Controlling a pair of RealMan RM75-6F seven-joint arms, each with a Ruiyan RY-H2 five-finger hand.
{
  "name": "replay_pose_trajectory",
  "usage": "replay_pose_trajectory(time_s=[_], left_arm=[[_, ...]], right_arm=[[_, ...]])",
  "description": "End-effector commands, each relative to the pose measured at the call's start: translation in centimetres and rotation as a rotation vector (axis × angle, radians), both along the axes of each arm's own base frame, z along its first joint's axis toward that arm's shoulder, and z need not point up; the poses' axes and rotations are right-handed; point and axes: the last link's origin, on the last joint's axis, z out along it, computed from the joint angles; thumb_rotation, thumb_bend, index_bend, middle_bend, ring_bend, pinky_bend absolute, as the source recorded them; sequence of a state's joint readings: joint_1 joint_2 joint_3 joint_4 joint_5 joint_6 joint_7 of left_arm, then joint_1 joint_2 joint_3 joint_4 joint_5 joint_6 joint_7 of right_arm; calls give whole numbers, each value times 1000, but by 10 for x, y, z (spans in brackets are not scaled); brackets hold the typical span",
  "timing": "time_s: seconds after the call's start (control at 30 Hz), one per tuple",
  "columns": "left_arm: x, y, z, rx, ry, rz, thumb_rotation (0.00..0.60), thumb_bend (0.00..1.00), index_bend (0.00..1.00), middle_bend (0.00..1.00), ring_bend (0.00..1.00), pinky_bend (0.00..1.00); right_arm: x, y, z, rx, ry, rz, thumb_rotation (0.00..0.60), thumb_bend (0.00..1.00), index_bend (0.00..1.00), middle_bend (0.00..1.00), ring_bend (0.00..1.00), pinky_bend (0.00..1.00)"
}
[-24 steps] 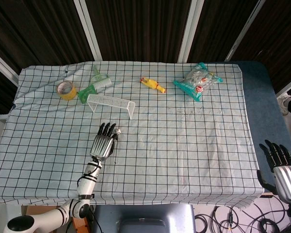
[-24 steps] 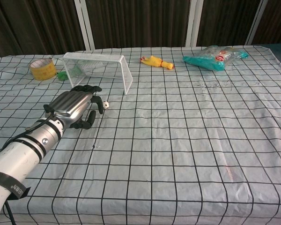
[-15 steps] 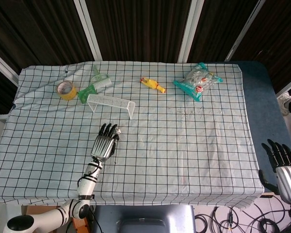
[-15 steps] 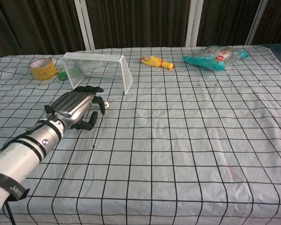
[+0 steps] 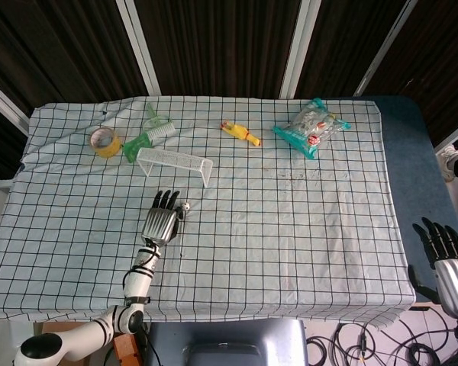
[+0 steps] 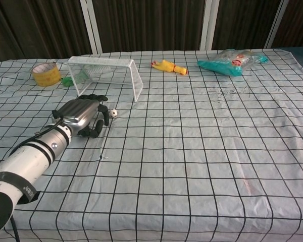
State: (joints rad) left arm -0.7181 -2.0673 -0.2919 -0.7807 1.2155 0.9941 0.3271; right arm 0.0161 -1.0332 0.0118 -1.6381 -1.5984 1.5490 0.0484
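Your left robot hand (image 6: 82, 115) has drawn back a little toward the goal's left side since the earlier frames, so the small ball (image 6: 113, 113) now shows fully again in the chest view rather than half tucked behind the fingertips. The ball itself has barely shifted on the checked cloth of the counter (image 6: 202, 151). It now lies just beside your left robot hand, off its fingertips on the robot's right, apart from them by a thin gap, and in front of the white wire goal (image 6: 106, 73). That robot hand rests palm down with its fingers loosely curled and apart, holding nothing. Your right robot hand (image 5: 446, 255) hangs off the counter's near right corner, fingers spread.
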Motion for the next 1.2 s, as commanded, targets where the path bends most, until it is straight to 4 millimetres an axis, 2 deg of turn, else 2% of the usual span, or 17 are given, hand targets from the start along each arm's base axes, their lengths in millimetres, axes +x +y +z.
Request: replay_pose_trajectory(time_s=[0.03, 0.13, 0.2, 0.37, 0.53, 0.63, 0.77, 0.87, 0.93, 1.07, 1.2], left_arm=[[9, 7, 2, 26, -51, -4, 600, 650, 193, 77, 0, 1], [16, 16, 16, 110, -104, -21, 600, 641, 49, 88, 0, 1], [19, 22, 27, 172, -137, -28, 600, 639, 9, 93, 0, 1], [16, 24, 48, 235, -165, -40, 600, 633, 19, 106, 0, 2], [6, 5, 64, 242, -146, -69, 600, 621, 55, 119, 0, 2], [-14, -23, 82, 198, -120, -80, 600, 553, 39, 116, 0, 3], [-51, -90, 124, 21, -82, -44, 600, 438, 0, 42, 0, 1], [-77, -133, 157, -16, -59, -48, 600, 414, 0, 0, 0, 0], [-92, -154, 171, -11, -41, -39, 600, 407, 0, 0, 0, 0], [-115, -184, 185, -35, -45, -20, 600, 406, 0, 0, 0, 0], [-115, -187, 187, -73, -37, -41, 600, 406, 0, 0, 0, 0]], right_arm=[[0, 0, 1, -3, -1, -1, 600, 411, 0, 0, 0, 0], [0, 0, 1, -2, 0, -1, 600, 411, 0, 0, 0, 0], [0, 1, 0, 1, 0, 2, 600, 411, 0, 0, 0, 0], [1, 1, -1, 4, 3, 4, 600, 411, 0, 0, 0, 0], [2, 2, -3, 13, 7, 9, 600, 411, 0, 0, 0, 0], [2, 3, -3, 13, 7, 11, 600, 411, 0, 0, 0, 0], [2, 4, -4, 19, 15, 7, 600, 411, 0, 0, 0, 0], [2, 4, -6, 26, 23, 6, 600, 410, 0, 0, 0, 0], [2, 5, -8, 29, 27, 7, 600, 411, 0, 0, 0, 0], [3, 5, -10, 28, 38, 9, 600, 411, 0, 0, 0, 0], [2, 4, -14, 37, 52, 2, 600, 411, 0, 0, 0, 0]])
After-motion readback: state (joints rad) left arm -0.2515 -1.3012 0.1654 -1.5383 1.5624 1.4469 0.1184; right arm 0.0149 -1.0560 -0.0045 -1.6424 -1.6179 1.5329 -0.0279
